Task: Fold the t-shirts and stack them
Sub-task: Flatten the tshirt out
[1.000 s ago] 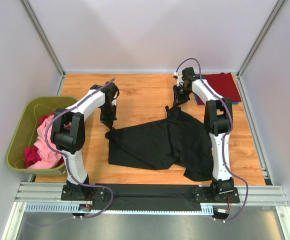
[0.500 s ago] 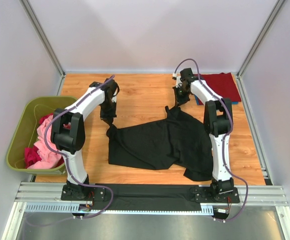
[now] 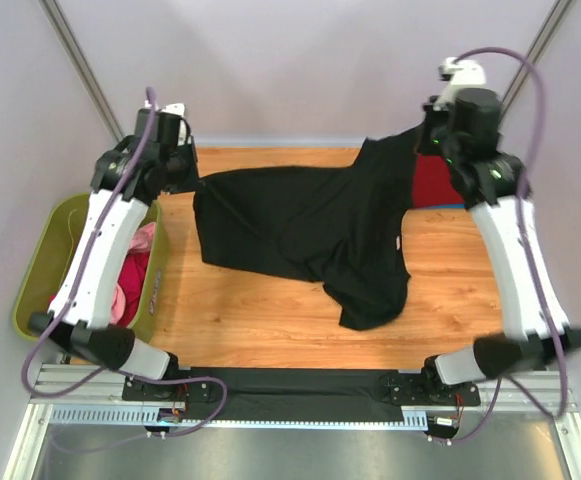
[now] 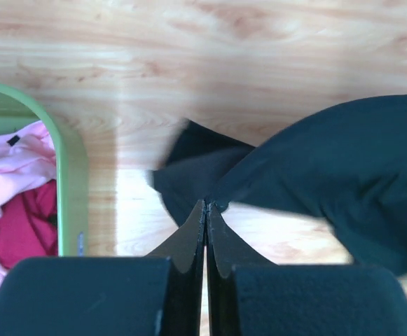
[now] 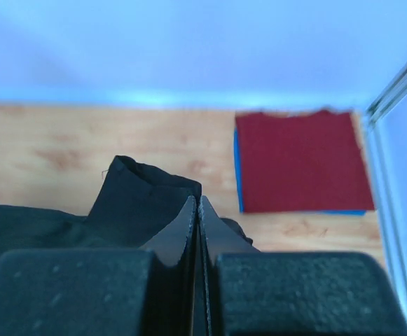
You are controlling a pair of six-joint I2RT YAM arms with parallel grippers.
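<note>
Black t-shirt [image 3: 300,225] hangs stretched between both arms above the counter [image 3: 270,330], its low end drooping near. It looks light and limp, best held by the edges. Dark red t-shirt [image 3: 435,185] lies folded far right. Left fingers [image 4: 189,238] and right fingers [image 5: 178,234] pinch the black cloth tight.

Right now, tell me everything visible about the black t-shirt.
The black t-shirt is soft, wrinkled cloth, held stretched between both arms over the wooden table. The left gripper is shut on one edge, the right gripper on another. A loose part droops nearward, with a small white label.
</note>
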